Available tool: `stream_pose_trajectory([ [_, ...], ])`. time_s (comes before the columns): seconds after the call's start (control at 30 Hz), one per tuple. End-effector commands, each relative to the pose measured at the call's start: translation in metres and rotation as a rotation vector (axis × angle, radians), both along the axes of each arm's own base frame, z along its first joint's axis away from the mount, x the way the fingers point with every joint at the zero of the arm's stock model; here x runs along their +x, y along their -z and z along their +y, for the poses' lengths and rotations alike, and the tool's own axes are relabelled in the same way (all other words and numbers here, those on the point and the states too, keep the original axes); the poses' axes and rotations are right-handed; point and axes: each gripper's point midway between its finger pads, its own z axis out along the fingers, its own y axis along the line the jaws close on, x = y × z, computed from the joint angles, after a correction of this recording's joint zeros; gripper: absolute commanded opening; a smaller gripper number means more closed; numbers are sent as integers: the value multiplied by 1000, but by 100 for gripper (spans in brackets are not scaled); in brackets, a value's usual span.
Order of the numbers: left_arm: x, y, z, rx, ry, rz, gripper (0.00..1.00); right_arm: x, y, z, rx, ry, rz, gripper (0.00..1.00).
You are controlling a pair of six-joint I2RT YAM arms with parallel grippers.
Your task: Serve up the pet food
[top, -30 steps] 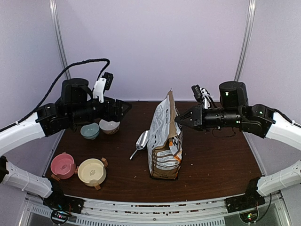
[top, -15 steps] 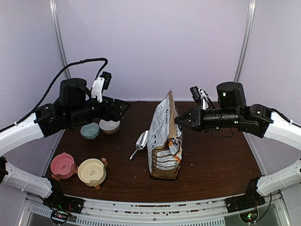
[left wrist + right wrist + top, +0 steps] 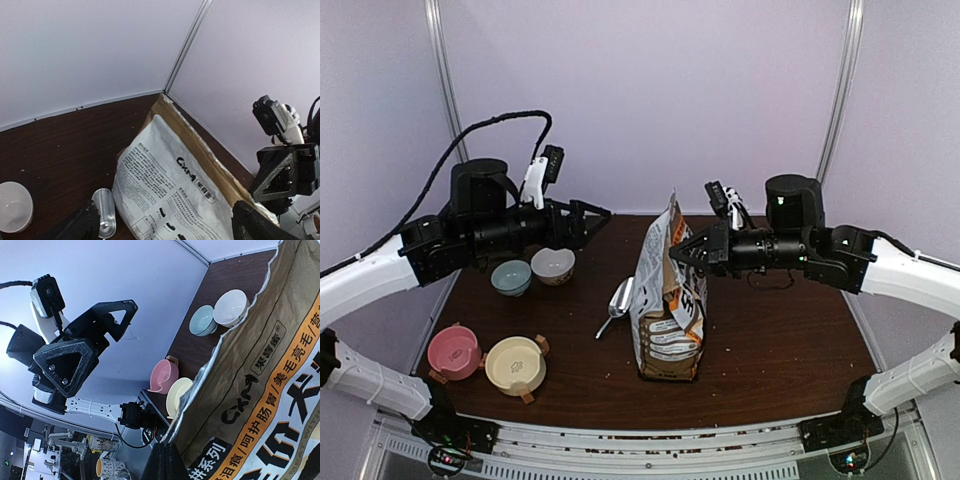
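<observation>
The pet food is hidden from view; only its printed foil bag [image 3: 668,310] shows, standing upright mid-table. My right gripper [image 3: 678,250] is shut on the bag's torn top edge [image 3: 235,335], with its dark fingers [image 3: 167,462] pinching the rim from the right. My left gripper [image 3: 600,215] hangs open in the air left of the bag, above the small bowls and pointing toward it. In the left wrist view the bag's white back panel [image 3: 170,190] lies between the wide-spread fingers [image 3: 250,225] but is not touched.
A metal scoop [image 3: 618,300] lies on the table just left of the bag. A teal bowl [image 3: 510,277] and a white bowl [image 3: 552,266] sit at back left. A pink dish [image 3: 454,352] and a cream dish [image 3: 515,365] sit at front left.
My right gripper has moved left to the bag's top and closed on its edge, and the bag's top has leaned slightly left. My left gripper has edged right toward the bag.
</observation>
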Motion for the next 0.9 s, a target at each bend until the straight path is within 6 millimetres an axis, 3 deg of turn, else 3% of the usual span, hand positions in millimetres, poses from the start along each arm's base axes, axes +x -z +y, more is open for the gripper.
stream_pose_trajectory([
  [0.0, -13, -29, -38, -184, 175, 35, 94, -5, -7, 12, 79, -42, -9, 0],
  [0.17, -23, -21, -61, -212, 275, 102, 94, -14, -9, 22, 139, -90, -19, 0],
  [0.47, -33, 1, -81, -148, 347, 194, 89, -18, 5, 22, 109, -74, -25, 0],
  [0.7, -35, 9, -98, -112, 381, 230, 77, -20, 7, 19, 90, -65, -36, 0],
  [0.87, -30, 27, -104, -74, 367, 279, 67, -22, 8, 19, 84, -66, -40, 0],
])
